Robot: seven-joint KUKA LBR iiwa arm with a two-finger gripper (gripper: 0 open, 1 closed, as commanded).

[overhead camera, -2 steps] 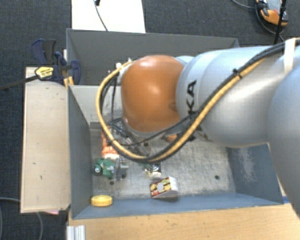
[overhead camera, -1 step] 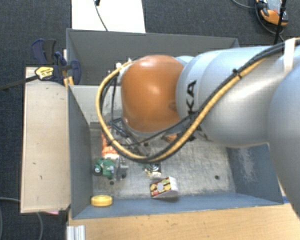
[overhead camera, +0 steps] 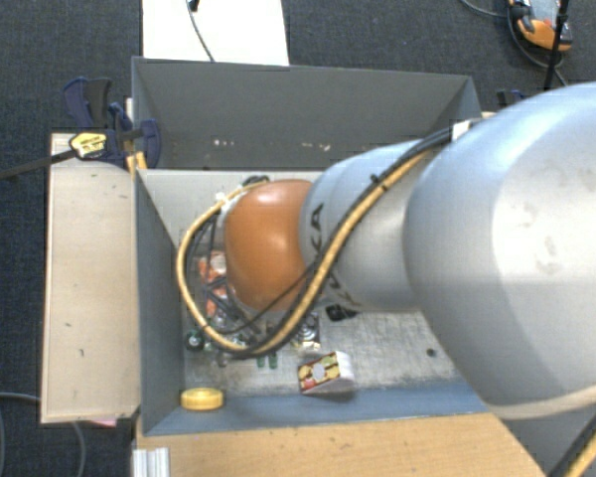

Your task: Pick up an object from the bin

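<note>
You've got the silver robot arm (overhead camera: 457, 256) coming in from the right of the frame and covering most of the grey metal bin (overhead camera: 159, 296). Its rounded orange wrist cover (overhead camera: 263, 241) sits over the left half of the bin floor. A yellow-and-black cable loop (overhead camera: 189, 266) hangs round the cover's left and lower sides.

The gripper (overhead camera: 223, 318) is down under that cover, showing as dark hardware at its lower left edge. You cannot tell whether it is open or closed, or whether it has hold of anything.

Nearest to it is a small heap of loose bits. There's an orange-red piece (overhead camera: 217, 264) just left of the cover and small green pieces (overhead camera: 194, 342) below the cable loop. They're too small and too covered to identify, and you can't tell which one the gripper is over.

Lying in the open:
- A flat round yellow disc (overhead camera: 201, 397) is in the lower left corner of the bin, near the lower wall and well apart from the cover.
- A small printed box in white, red and yellow (overhead camera: 325, 372) lies tilted to the right of the disc, near the lower wall and below the arm.
- A small black item (overhead camera: 338, 313) sits at the arm's lower edge, above the box.
</note>
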